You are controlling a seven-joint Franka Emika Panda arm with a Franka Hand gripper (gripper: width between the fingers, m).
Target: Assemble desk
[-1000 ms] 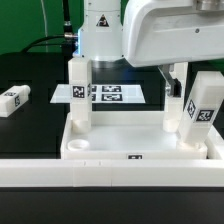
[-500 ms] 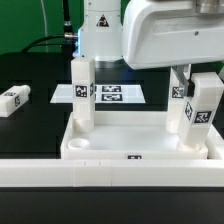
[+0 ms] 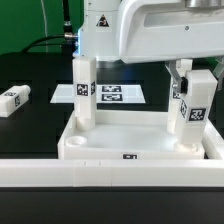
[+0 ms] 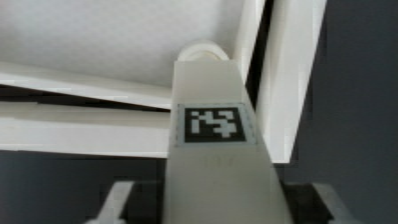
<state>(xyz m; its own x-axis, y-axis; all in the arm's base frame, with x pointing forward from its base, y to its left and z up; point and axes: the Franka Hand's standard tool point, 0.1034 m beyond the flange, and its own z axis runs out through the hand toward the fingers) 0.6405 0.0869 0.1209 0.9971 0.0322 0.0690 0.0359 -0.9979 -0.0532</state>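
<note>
The white rimmed tabletop [image 3: 128, 128] lies on the black table. One white tagged leg [image 3: 82, 92] stands upright at its far corner on the exterior view's left. Another leg [image 3: 177, 92] stands at the far corner on the right, partly hidden. My gripper [image 3: 192, 72] is shut on a third leg [image 3: 193, 112], held upright with its lower end at the tabletop's right end. In the wrist view this leg [image 4: 217, 120] runs between my fingers [image 4: 125, 200] toward the tabletop [image 4: 107, 40]; my gripper [image 4: 221, 208] clamps it. A fourth leg [image 3: 12, 100] lies loose at the left.
The marker board [image 3: 112, 94] lies flat behind the tabletop, by the robot's base [image 3: 98, 40]. A long white bar [image 3: 110, 176] spans the foreground in front of the tabletop. Black table surface [image 3: 40, 125] shows between the loose leg and the tabletop.
My gripper and the held leg have shifted a little toward the exterior view's left, closer to the leg standing at the far right corner. The tabletop and its standing legs have shifted a little too.
</note>
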